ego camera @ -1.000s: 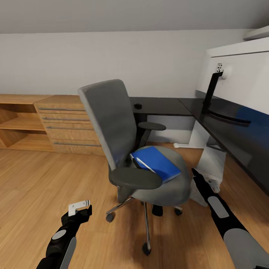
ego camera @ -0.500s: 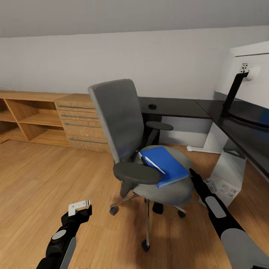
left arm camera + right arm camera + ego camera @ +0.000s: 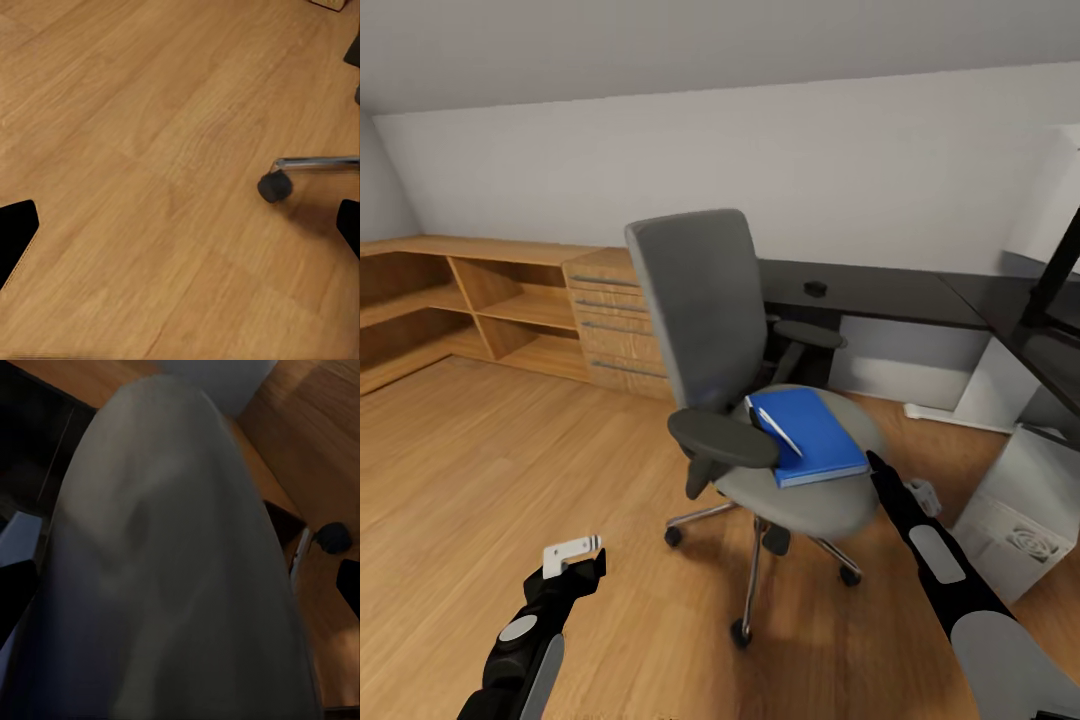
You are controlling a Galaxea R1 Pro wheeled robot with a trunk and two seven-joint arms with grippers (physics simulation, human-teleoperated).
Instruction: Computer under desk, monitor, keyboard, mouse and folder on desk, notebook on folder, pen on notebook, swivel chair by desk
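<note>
The grey swivel chair (image 3: 705,300) stands mid-room, and the blue folder (image 3: 815,438) lies flat on its seat. A white pen (image 3: 778,431) rests near the folder's left edge; I cannot make out the notebook. My right gripper (image 3: 880,470) is open at the seat's right front edge, and the right wrist view has the grey seat (image 3: 172,570) close up. My left gripper (image 3: 572,550) hangs open over bare floor, near a chair castor (image 3: 274,186). Behind the chair is the black desk (image 3: 890,290), with a small black object (image 3: 815,289) on it. The monitor's stand (image 3: 1060,270) is at the right edge, and the computer (image 3: 1025,510) is below it.
A light wooden dresser (image 3: 615,320) and open shelves (image 3: 480,300) run along the back wall at the left. Wood plank floor (image 3: 480,470) stretches left of the chair. The chair's chrome star base (image 3: 755,570) spreads beneath the seat. A white desk leg (image 3: 985,385) stands behind the computer.
The whole view has swung left, so chair, desk and computer sit further right in the picture and more shelving shows. Both arms keep the same pose.
</note>
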